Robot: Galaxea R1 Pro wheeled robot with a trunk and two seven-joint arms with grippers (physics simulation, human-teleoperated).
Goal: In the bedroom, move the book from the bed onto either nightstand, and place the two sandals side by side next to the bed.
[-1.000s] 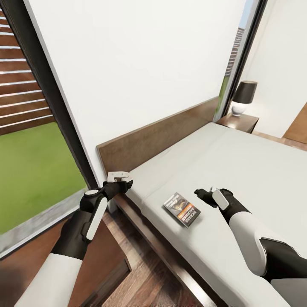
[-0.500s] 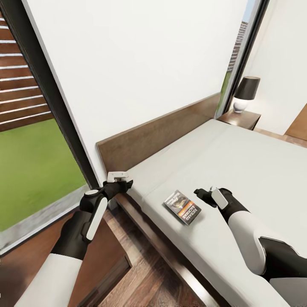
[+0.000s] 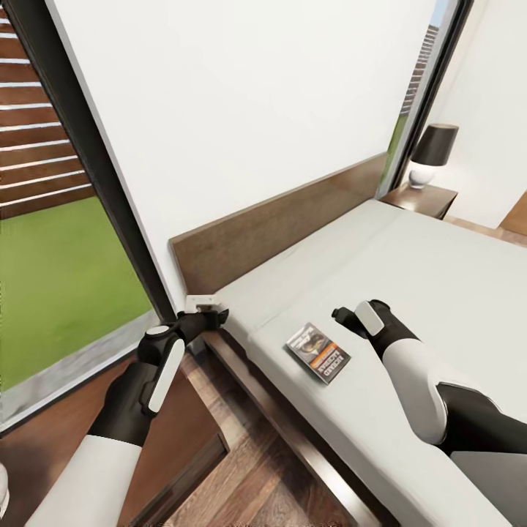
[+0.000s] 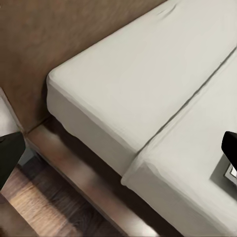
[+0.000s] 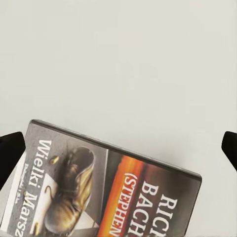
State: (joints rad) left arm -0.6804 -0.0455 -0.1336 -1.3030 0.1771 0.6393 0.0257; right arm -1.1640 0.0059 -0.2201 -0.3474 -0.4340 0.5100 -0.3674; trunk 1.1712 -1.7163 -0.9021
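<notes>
lying flat on the bed, the book awaits pickup; right end effector hovers released beside it, nothing moved yet.

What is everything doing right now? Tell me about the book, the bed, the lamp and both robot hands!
book: closed, flat on the bed, not held.
bed: bare grey mattress.
lamp: upright on the far nightstand.
left gripper: near the bed's corner, holding nothing.
right gripper: open above the book, empty.

Book: lower cover and lettering cut off in my right wrist view. Right tool: fingertips at the edges of its wrist view, spread wide open. Bed: far side out of frame.
</notes>
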